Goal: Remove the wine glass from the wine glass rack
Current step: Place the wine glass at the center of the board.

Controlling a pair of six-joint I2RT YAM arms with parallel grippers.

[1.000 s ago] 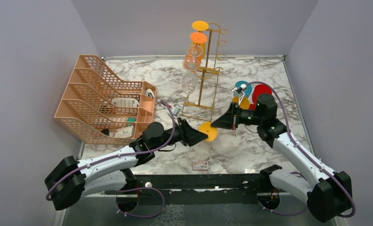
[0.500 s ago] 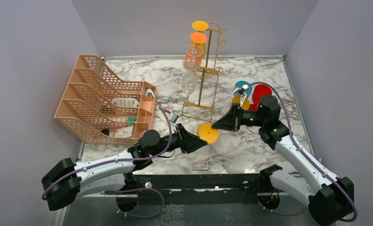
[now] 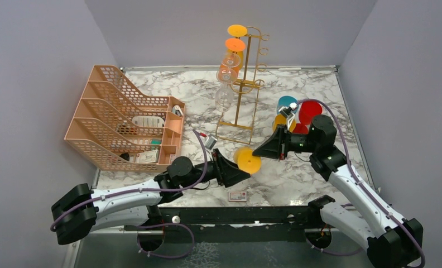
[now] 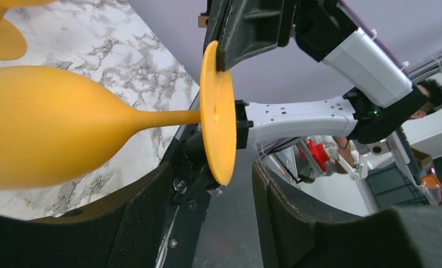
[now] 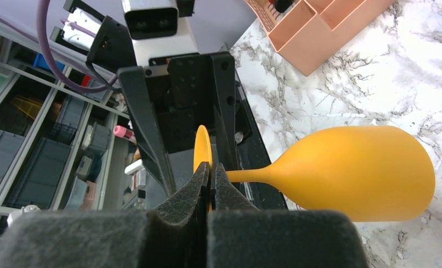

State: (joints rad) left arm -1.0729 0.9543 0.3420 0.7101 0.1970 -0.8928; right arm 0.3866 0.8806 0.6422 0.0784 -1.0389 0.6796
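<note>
Wine glass rack (image 3: 245, 85) was stood at back edge of worktop (image 3: 297, 173), centre. Right gripper (image 3: 255, 150) was clamped on foot rim. Left gripper (image 3: 244, 167) was spread apart, foot straddled. Yellow wine glass (image 3: 249, 162) was held off rack, above front-centre.

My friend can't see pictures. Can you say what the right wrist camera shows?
The right gripper pinches the round foot of a yellow wine glass by its rim, holding it upside down over the marble table. The left gripper has open fingers either side of that foot.
</note>
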